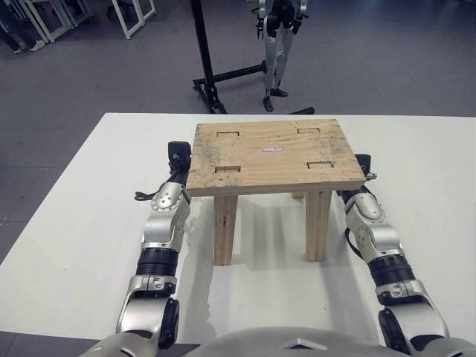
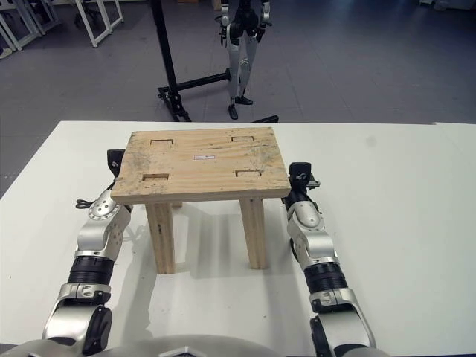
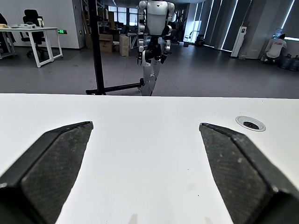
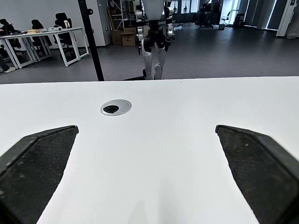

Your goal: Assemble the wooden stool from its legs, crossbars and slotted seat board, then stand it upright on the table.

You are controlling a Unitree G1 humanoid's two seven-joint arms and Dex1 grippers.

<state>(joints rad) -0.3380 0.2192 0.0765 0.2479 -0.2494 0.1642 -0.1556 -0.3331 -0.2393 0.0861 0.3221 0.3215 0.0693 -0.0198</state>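
As seen from the head, stool stands upright mid-tabletop, seat up w/ four slots showing, legs down. L arm lies just beside its left side, R arm beside its right. L wrist view: L pincer fingers wide apart over white tabletop. R wrist view: R pincer also spread wide, round grommet ahead.

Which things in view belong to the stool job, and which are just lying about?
Job:
- wooden stool, assembled and upright on the table
- left gripper and right gripper, both open, one on each side of it

Not the job:
- cable grommet in the table
- black stand and humanoid robot beyond the table
- desks further back
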